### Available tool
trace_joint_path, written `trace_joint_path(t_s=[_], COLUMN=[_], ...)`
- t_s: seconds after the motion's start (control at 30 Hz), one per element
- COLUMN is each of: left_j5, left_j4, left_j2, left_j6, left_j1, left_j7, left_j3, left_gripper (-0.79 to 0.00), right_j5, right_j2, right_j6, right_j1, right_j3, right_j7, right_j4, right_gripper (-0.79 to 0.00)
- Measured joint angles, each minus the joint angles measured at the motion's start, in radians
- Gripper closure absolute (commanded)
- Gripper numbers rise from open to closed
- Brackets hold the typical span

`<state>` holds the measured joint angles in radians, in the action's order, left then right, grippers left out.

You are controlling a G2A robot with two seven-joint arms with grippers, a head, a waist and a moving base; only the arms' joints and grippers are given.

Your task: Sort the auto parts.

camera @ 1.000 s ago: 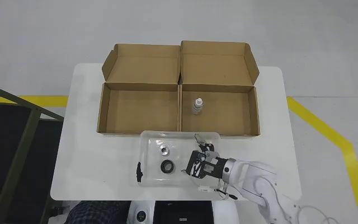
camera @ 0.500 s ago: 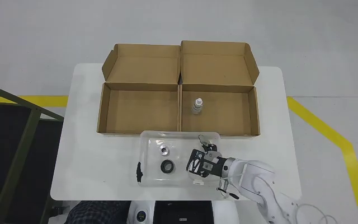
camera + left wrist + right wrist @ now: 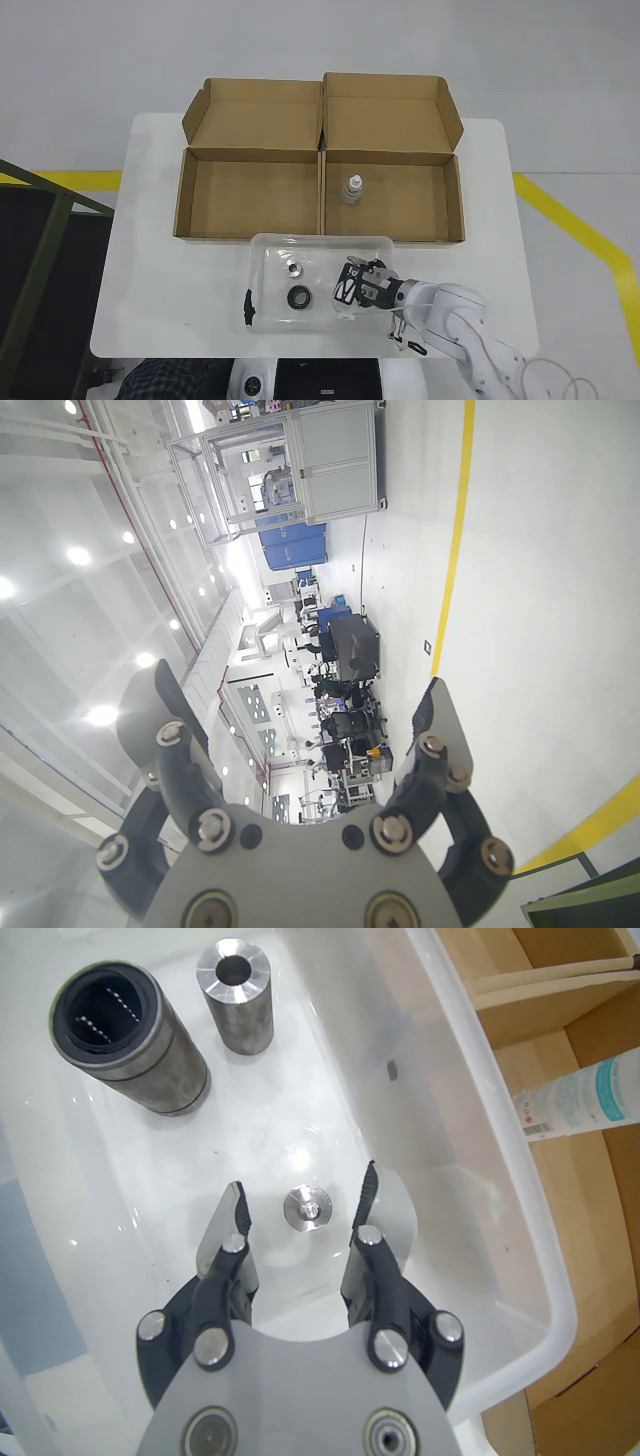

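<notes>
A clear plastic bin [image 3: 318,238] at the table's front holds a large linear bearing [image 3: 130,1035] with a black bore, a smaller steel sleeve [image 3: 242,1003] and a small round metal stud [image 3: 307,1210]. My right gripper [image 3: 303,1183] is half open inside the bin, its fingers either side of the stud and not touching it. From above, the right gripper [image 3: 346,290] sits just right of the bearing [image 3: 298,297] and the sleeve [image 3: 292,269]. My left gripper [image 3: 300,680] is open and empty, facing the room away from the table.
Two open cardboard boxes stand behind the bin: the left box [image 3: 250,200] is bare, the right box [image 3: 410,205] holds a white bottle [image 3: 353,187]. A small black piece [image 3: 247,305] lies at the bin's left edge. The bin wall [image 3: 500,1093] is close beside the right gripper.
My right gripper has shifted a little leftward, deeper into the bin, and is closing.
</notes>
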<state>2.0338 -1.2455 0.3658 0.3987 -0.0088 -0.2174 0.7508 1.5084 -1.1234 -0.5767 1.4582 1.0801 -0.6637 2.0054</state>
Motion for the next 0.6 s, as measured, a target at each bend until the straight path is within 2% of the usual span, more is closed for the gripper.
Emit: trace_joint_path(t_s=[0.07,0.1,0.2,0.23,0.27,0.3,0.6], left_j5=[0.0,0.0,0.0,0.0,0.0,0.0,0.0], left_j4=[0.0,0.0,0.0,0.0,0.0,0.0,0.0], left_j2=[0.0,0.0,0.0,0.0,0.0,0.0,0.0], left_j6=[0.0,0.0,0.0,0.0,0.0,0.0,0.0], left_j1=[0.0,0.0,0.0,0.0,0.0,0.0,0.0], left_j7=[0.0,0.0,0.0,0.0,0.0,0.0,0.0], left_j3=[0.0,0.0,0.0,0.0,0.0,0.0,0.0], left_gripper=[-0.785,-0.785,-0.785,-0.785,-0.785,-0.785,-0.785], right_j5=[0.008,0.011,0.024,0.027,0.03,0.032,0.043], right_j2=[0.0,0.0,0.0,0.001,0.001,0.001,0.003], right_j6=[0.005,0.007,0.012,0.012,0.013,0.012,0.0], right_j1=[-0.001,0.0,0.002,0.003,0.003,0.003,0.013], right_j3=[-0.005,-0.008,-0.014,-0.016,-0.018,-0.02,-0.033], right_j7=[-0.011,-0.015,-0.025,-0.027,-0.029,-0.03,0.015], right_j4=[0.001,0.002,0.008,0.009,0.01,0.011,0.048], right_gripper=[-0.215,-0.16,-0.123,-0.092,-0.018,0.0,0.0])
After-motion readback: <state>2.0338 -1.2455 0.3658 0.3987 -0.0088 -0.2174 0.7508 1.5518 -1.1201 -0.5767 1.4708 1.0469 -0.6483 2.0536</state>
